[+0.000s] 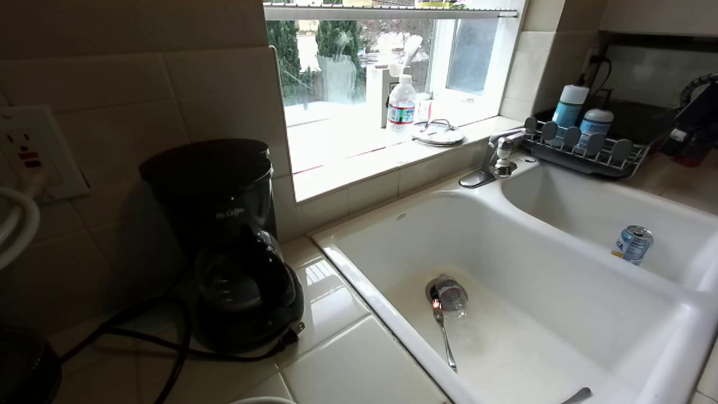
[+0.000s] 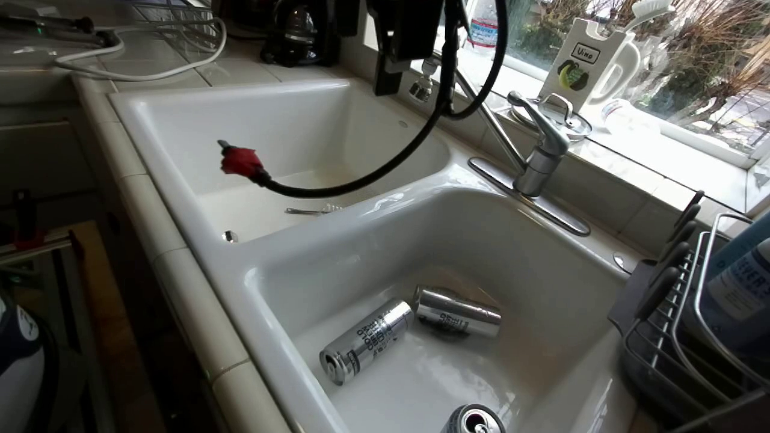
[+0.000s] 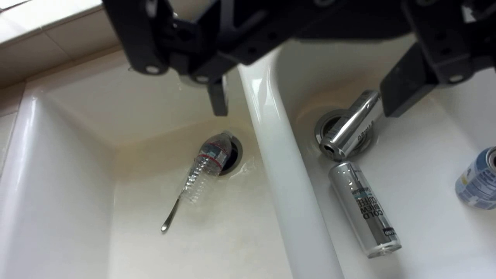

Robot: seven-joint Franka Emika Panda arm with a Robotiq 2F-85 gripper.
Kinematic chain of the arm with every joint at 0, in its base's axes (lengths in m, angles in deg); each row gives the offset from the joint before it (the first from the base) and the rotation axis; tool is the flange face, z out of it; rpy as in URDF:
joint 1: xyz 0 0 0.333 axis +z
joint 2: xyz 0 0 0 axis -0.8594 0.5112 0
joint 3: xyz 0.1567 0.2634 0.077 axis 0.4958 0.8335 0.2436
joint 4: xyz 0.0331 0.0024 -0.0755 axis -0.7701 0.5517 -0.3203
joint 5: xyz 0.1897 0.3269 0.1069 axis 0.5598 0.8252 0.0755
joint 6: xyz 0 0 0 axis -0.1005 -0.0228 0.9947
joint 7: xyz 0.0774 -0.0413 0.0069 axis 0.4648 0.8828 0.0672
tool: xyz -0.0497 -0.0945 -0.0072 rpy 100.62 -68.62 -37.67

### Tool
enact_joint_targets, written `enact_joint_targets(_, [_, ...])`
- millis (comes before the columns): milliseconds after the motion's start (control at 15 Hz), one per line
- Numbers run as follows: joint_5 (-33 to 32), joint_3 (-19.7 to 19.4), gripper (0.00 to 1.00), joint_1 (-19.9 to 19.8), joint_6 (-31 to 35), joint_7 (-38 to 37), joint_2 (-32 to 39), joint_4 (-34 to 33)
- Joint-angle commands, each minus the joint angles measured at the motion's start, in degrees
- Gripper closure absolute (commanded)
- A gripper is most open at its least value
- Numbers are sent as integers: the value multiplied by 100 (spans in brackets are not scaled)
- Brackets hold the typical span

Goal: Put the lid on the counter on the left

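The lid (image 1: 438, 135) is lying flat on the window ledge (image 1: 359, 171), its handle (image 2: 565, 103) arching upward.
The claw (image 3: 310, 102) is hanging over the sink (image 3: 290, 174), pointing downward, its two fingers (image 3: 405, 83) standing well apart.

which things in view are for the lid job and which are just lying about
For the job:
lid, on the window ledge
tiled counter, where the lid should go
fingers, open, holding nothing

Just lying about:
three cans, in the sink
plastic bottle, also in the sink
coffee maker, on the counter
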Motion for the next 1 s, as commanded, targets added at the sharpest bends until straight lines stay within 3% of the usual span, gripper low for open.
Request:
enact_joint_targets(0, [214,143,0,139,329,98,201,-323])
enact_joint_targets(267, [261,156,0,392,976,350,541,-813])
enact_joint_targets(600, [152,139,0,561,2141,710,1542,-1823])
enact_joint_targets(933, [439,25,0,556,2135,622,3020,-3260])
